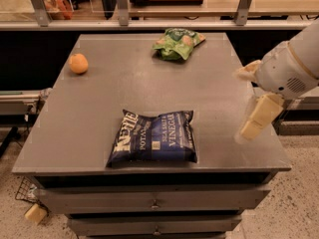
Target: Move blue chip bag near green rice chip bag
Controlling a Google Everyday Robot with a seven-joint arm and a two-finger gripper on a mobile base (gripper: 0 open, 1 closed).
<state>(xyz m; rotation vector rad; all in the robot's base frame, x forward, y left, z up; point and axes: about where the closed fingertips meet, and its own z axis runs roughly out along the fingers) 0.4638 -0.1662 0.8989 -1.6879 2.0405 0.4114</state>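
Note:
The blue chip bag [153, 139] lies flat near the front edge of the grey table [124, 91], with its white lettering facing up. The green rice chip bag [176, 43] lies at the back of the table, a little right of centre, far from the blue bag. My gripper [255, 117] hangs over the table's right edge. It is to the right of the blue bag, apart from it, and holds nothing that I can see.
A round orange fruit [78, 63] sits at the back left of the table. Drawers [154, 202] run under the table's front. A rail and shelf [159, 14] stand behind the table. A small block [36, 213] lies on the floor at the front left.

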